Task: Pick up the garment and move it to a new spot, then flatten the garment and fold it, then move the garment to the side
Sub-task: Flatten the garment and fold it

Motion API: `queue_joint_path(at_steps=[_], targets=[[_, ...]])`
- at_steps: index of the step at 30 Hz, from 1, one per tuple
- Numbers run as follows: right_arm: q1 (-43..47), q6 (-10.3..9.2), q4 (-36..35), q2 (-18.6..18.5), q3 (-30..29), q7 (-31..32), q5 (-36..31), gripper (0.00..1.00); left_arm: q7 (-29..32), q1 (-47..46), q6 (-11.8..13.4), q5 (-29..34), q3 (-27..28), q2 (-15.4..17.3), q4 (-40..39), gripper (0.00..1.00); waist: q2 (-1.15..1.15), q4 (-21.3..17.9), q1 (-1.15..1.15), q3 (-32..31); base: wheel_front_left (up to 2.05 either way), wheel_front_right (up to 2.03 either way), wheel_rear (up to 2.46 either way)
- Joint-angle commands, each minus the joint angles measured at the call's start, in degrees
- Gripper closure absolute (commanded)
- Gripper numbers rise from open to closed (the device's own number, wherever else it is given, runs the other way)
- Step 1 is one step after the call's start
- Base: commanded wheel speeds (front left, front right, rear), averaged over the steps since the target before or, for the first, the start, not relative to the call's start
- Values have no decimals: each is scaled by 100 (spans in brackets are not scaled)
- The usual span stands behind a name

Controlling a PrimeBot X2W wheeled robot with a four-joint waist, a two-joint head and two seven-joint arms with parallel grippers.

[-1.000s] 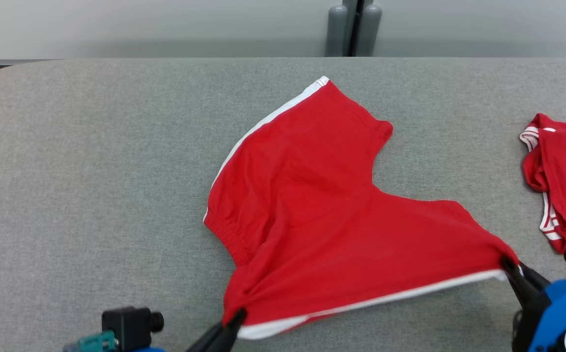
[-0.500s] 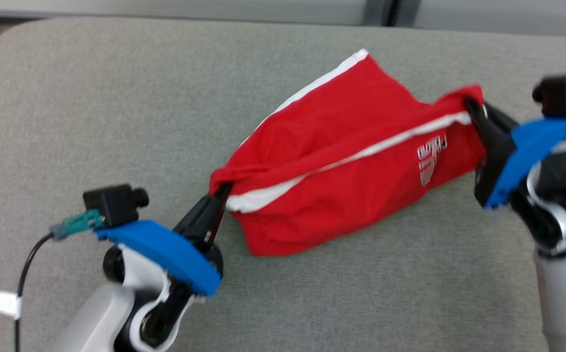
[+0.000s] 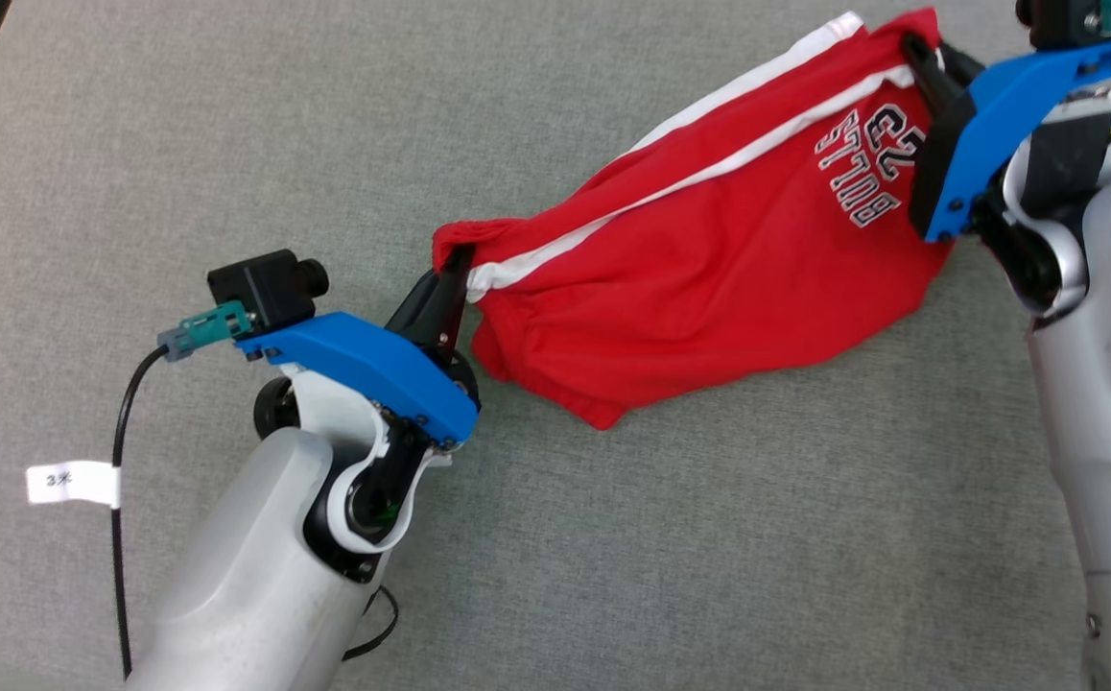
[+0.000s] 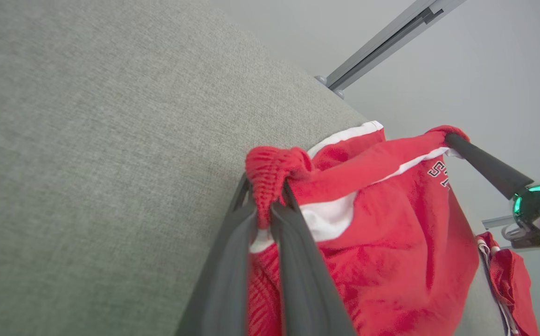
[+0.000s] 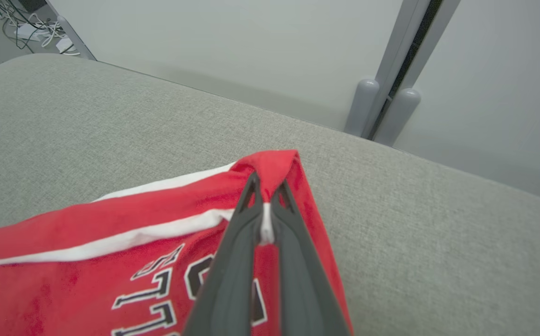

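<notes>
The shorts [image 3: 709, 278], spread flat a second ago, are now lifted by their near edge and doubled over, lettering outward; the fold looks under way, though the head camera has shifted too. The left gripper [image 3: 458, 267] is clenched on the ribbed waistband, the right gripper [image 3: 918, 48] on a white-striped hem corner; soft red knit sags between them onto the grey woven pad [image 3: 181, 144].
</notes>
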Motion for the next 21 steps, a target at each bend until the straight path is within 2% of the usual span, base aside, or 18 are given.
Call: queue_joint_path(at_steps=[1,5,6,7,8,9,15,21], targets=[[-128,4,68,-8,-20,-59,-24,100,-41,-128,-45,-20,22,-36,37,100,0,66,-1,71,0,0,0],[-437,4,605,15,-32,-354,-75,100,-183,-310,-224,2,2,-190,448,100,0,129,-1,126,0,0,0],[-484,4,731,16,-11,-406,-76,72,-216,-350,-255,1,-4,-234,540,100,0,144,-1,127,0,0,0],[-531,4,851,29,4,-443,-50,13,-272,-398,-304,50,-30,-254,604,76,0,154,-1,127,0,0,0],[-578,4,960,30,17,-499,-37,0,-313,-434,-379,73,-64,-277,674,20,0,159,-1,123,0,0,0],[-610,4,1054,27,28,-552,-30,0,-345,-431,-432,53,-82,-315,738,0,0,164,-1,115,0,0,0],[-560,4,1464,-7,246,-741,167,0,-547,-276,-644,148,-151,-266,966,0,0,136,-1,-101,0,0,0],[-188,4,1463,-277,497,-782,559,0,-1120,105,-843,426,-238,-47,697,0,0,135,-1,-480,0,0,0]])
